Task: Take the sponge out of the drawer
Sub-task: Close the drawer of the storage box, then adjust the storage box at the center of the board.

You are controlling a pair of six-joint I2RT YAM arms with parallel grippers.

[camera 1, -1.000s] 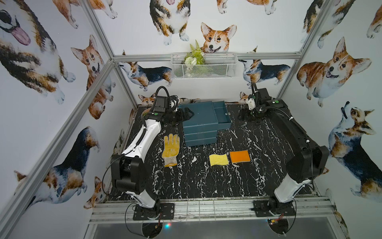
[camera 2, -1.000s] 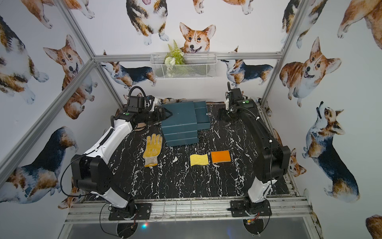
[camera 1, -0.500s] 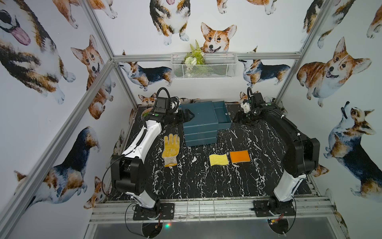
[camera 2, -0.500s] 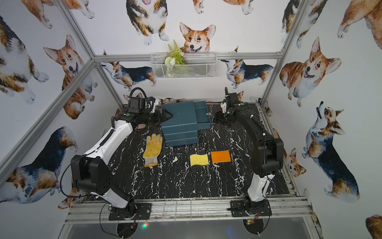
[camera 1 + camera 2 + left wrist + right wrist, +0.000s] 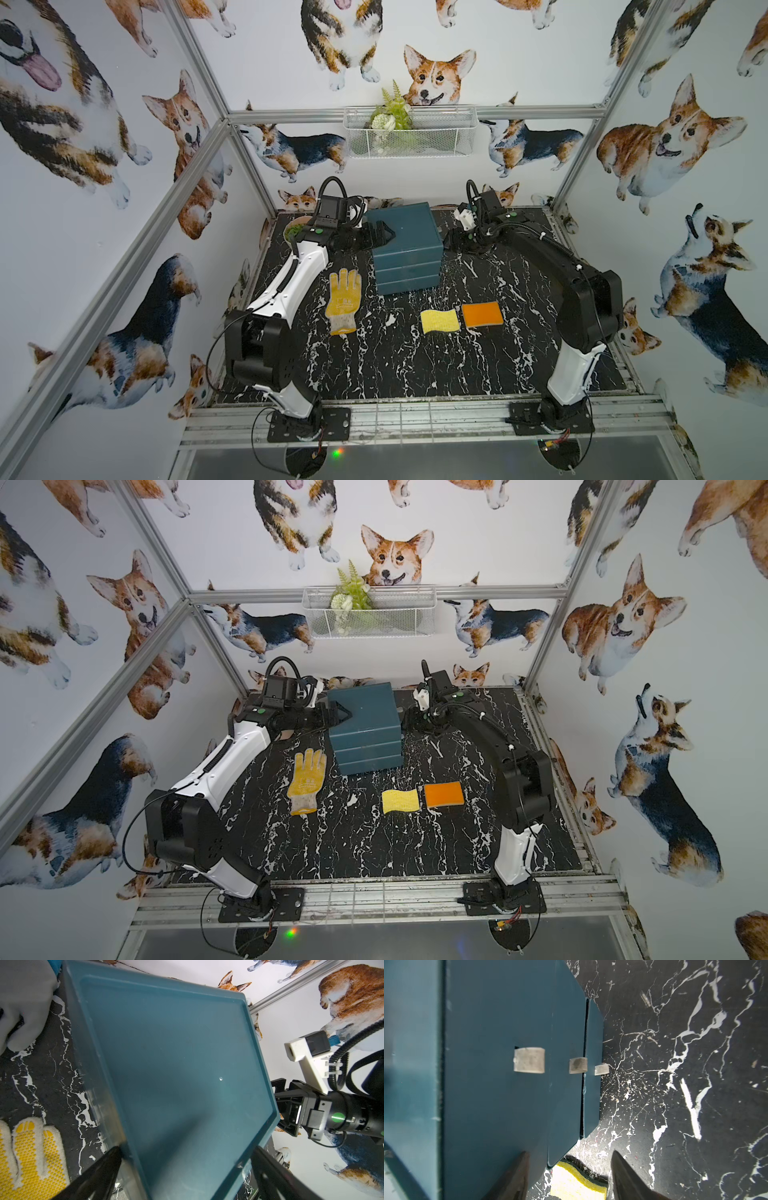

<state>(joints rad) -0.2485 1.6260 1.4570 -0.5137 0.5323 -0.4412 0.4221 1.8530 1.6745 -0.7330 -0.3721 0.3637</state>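
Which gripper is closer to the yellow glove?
Left. The left gripper sits at the drawer unit's side just behind the glove; the right gripper is across the unit, on its far side.

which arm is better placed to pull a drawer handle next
Likely right: the right claw sits open beside the drawer unit's handles, while the left claw straddles its opposite edge.
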